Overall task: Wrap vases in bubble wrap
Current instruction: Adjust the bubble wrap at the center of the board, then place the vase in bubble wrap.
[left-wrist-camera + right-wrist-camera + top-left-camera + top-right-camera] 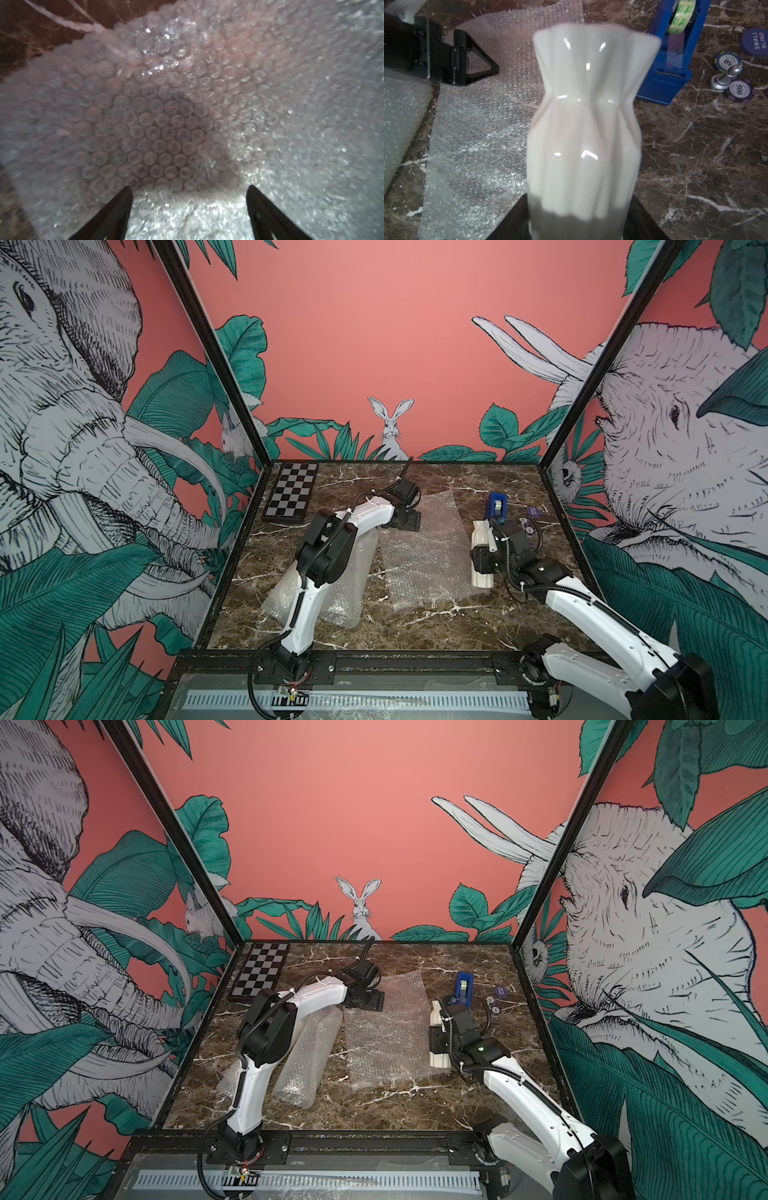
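A white fluted vase [481, 533] with a scalloped rim hangs over the right part of the table, my right gripper [484, 560] shut around its middle. In the right wrist view the vase [587, 116] fills the centre, with both dark jaws pressed to its sides. A flat bubble wrap sheet [424, 560] lies mid-table, just left of the vase. My left gripper [409, 524] stands open over the sheet's far end. In the left wrist view mostly bubble wrap [158, 128] shows beyond the spread fingertips [127, 192]. In a top view the vase [436, 1013] hangs by the sheet [386, 1040].
A rolled bubble wrap bundle [336, 589] lies under the left arm; its contents are hidden. A blue tape dispenser [496, 504] and poker chips [534, 512] sit at the far right, a chequered board [291, 493] at the far left. Marble tabletop [415, 626].
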{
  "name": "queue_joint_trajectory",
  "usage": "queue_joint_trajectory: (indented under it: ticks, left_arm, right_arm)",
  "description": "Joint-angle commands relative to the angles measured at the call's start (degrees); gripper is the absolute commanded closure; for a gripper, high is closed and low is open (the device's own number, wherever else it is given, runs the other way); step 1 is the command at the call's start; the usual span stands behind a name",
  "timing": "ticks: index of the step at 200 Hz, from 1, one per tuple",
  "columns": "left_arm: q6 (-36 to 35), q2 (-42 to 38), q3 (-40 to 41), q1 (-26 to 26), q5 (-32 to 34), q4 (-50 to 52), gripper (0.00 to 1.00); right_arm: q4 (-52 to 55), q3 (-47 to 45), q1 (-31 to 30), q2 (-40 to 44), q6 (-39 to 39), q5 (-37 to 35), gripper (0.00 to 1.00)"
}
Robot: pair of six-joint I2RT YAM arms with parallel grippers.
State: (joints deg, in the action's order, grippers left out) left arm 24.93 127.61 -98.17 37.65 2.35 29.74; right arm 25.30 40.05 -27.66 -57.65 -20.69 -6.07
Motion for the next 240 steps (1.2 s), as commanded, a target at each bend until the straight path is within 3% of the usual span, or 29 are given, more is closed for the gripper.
queue_joint_trajectory:
  ticks: [1, 56, 90, 115, 195, 240]
  left_arm:
    - [-1.9, 2.7, -5.6, -0.1, -3.3, 3.9, 0.19]
    - [-4.2, 8.2, -11.9, 0.1, -8.6, 2.6, 0.22]
    - [-4.8, 6.2, -13.8, 0.0, -9.3, 3.5, 0.19]
    - [-4.0, 0.3, -13.1, -1.3, -9.1, 4.8, 0.12]
    - [0.0, -31.0, 16.5, -9.3, -9.9, -7.2, 0.05]
    - [2.3, -42.0, 33.3, -11.0, -9.9, -17.2, 0.05]
  right_arm:
    - [-0.9, 2.7, -1.0, -0.6, 4.5, -3.8, 0.69]
    - [-0.9, 4.2, -3.9, -2.6, 11.4, -5.5, 0.69]
    - [-1.8, 6.4, -7.6, -5.6, 17.7, -6.7, 0.69]
    - [-2.4, 8.6, -10.7, -9.5, 23.4, -7.6, 0.68]
    - [-1.0, 12.8, -20.3, -20.9, 42.9, -8.9, 0.71]
    - [3.1, 15.4, -24.4, -26.9, 50.7, -14.0, 0.71]
